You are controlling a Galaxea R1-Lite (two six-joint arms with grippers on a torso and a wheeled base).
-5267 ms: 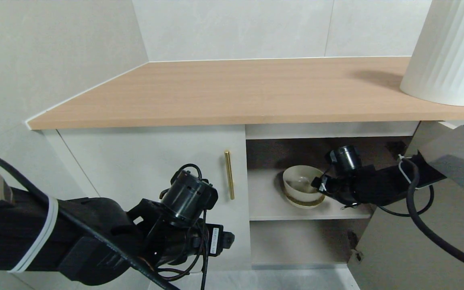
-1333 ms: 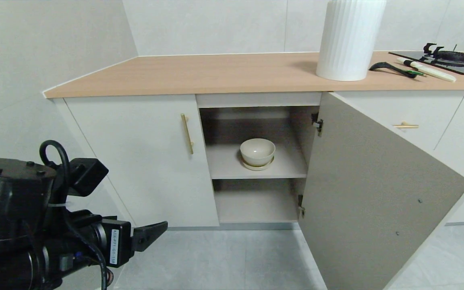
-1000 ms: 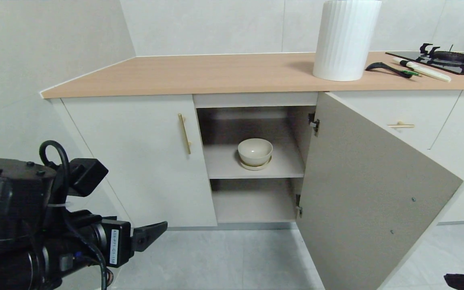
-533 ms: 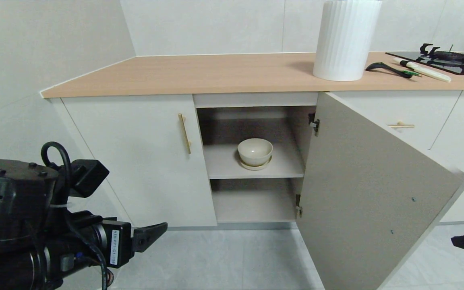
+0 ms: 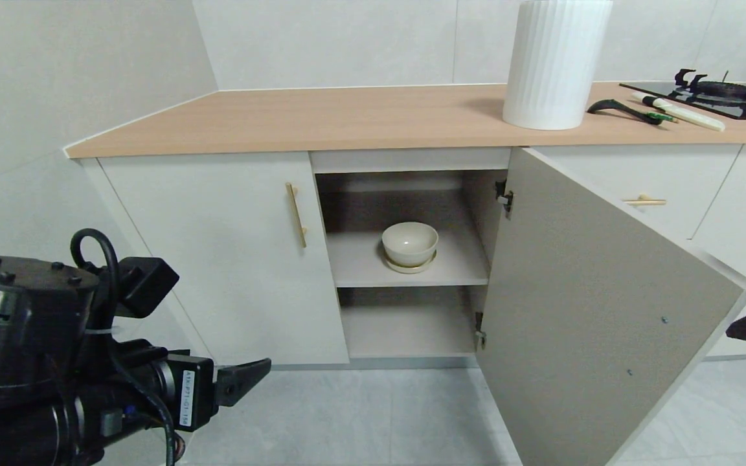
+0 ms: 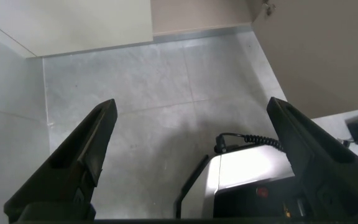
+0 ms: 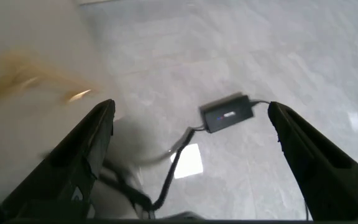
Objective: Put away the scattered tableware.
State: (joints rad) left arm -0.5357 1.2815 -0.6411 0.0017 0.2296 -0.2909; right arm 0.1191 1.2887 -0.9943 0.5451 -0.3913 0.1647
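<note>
Now | round glossy cream bowl on matte shelf | left, right jaws spread wide

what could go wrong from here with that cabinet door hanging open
1. The right gripper is open near the free edge of the cabinet door, apart from it. A push there might slip off the edge, or swing the door shut hard.
2. The bowl sits stacked on a plate on the upper shelf. A hard slam could possibly jolt the stack.
</note>
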